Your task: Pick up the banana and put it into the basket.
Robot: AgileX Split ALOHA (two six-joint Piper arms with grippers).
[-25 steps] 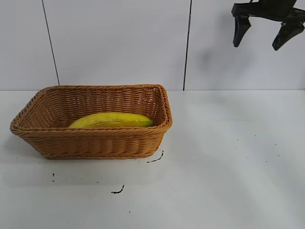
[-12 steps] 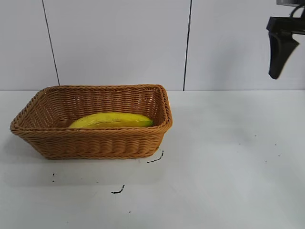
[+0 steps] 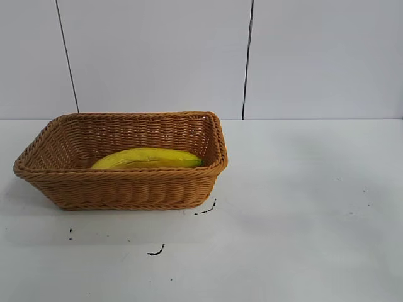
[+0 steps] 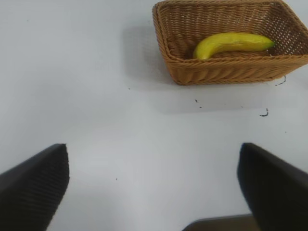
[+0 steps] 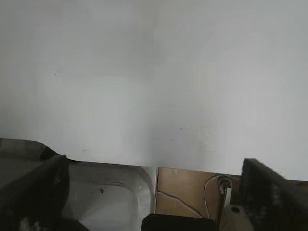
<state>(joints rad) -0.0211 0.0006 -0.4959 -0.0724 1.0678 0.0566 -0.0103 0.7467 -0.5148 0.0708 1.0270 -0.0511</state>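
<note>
The yellow banana point(image 3: 148, 158) lies lengthwise inside the tan wicker basket point(image 3: 126, 189) on the left half of the white table. The left wrist view shows the same banana point(image 4: 232, 43) in the basket point(image 4: 226, 72), far from my left gripper point(image 4: 154, 163), which hangs open over bare table with nothing between its fingers. My right gripper point(image 5: 154, 168) is open and empty, over the table's edge and away from the basket. Neither arm shows in the exterior view.
Small black marks point(image 3: 205, 209) dot the table in front of the basket. In the right wrist view a metal plate point(image 5: 110, 192) and a brown surface with a cable point(image 5: 192, 192) lie beyond the table's edge. White wall panels point(image 3: 157, 56) stand behind the table.
The right gripper, seen at the upper right of the exterior view earlier, has moved right and out of that view. The banana and basket have not moved.
</note>
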